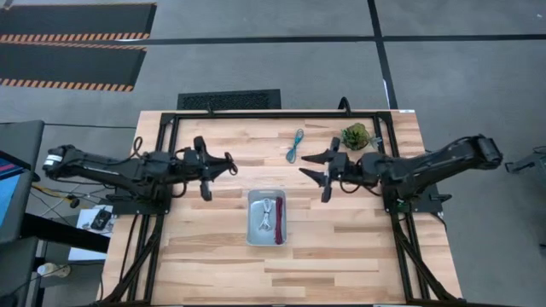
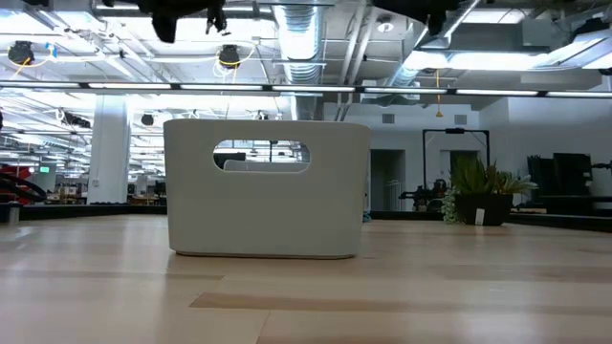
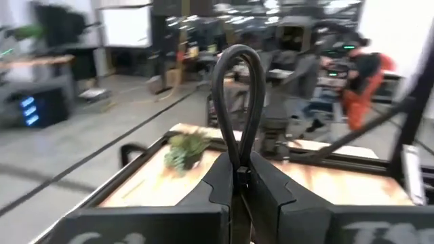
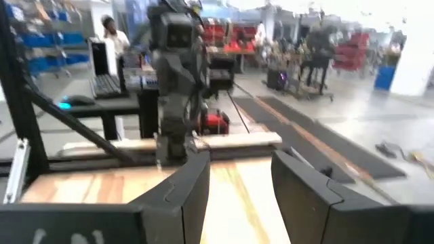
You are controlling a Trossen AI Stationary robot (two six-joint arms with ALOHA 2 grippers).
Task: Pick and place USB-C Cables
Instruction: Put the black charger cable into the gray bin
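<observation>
**Four cables counted: two in the tray, one loose, one held**

One wooden bench [image 1: 341, 247] carries everything. Two dark arms reach over it from opposite sides. The left jaws [image 1: 229, 165] are pressed together on a black cable [image 3: 237, 102], whose loop stands up out of the closed fingers [image 3: 264, 196] in the left wrist view. The right jaws [image 1: 314, 170] are spread, with a clear gap showing between the two fingers [image 4: 302, 196] in the right wrist view, and nothing sits in that gap.

One pale grey tray [image 1: 255, 236] lies on the bench roughly midway between the two sets of jaws, set off toward the front edge from both. It holds two cables side by side: a white cable [image 1: 267, 213] and a dark red cable [image 1: 279, 223], both stretched along the tray's length. In the low view the tray [image 2: 268, 215] shows as a solid wall with one oval handle slot, and its contents are hidden.

One teal-blue cable [image 1: 295, 146] lies loose on the bare wood, just beyond the right jaws toward the back edge, and apart from the tray.

One small green plant [image 1: 356, 135] stands beside the right arm, behind its jaws.
</observation>
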